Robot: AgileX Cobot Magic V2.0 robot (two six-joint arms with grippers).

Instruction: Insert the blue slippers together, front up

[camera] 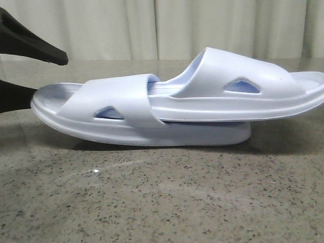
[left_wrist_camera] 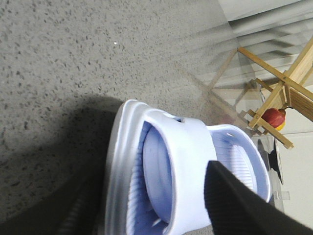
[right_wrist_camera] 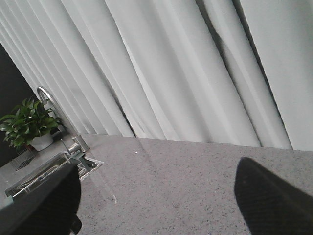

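The two blue slippers lie nested on the speckled counter. The lower slipper rests flat, and the upper slipper is pushed in under its strap and sticks out to the right. The left wrist view shows the same pair end-on, one toe inside the other's strap. My left gripper is open and straddles the pair's left end. One black finger hangs above it, and the other finger sits behind it. My right gripper is open over bare counter with nothing between its fingers. It is out of the front view.
Pale curtains hang behind the counter. A sink with a faucet and a potted plant stand at one end. A wooden rack with a red and yellow object stands beyond the slippers.
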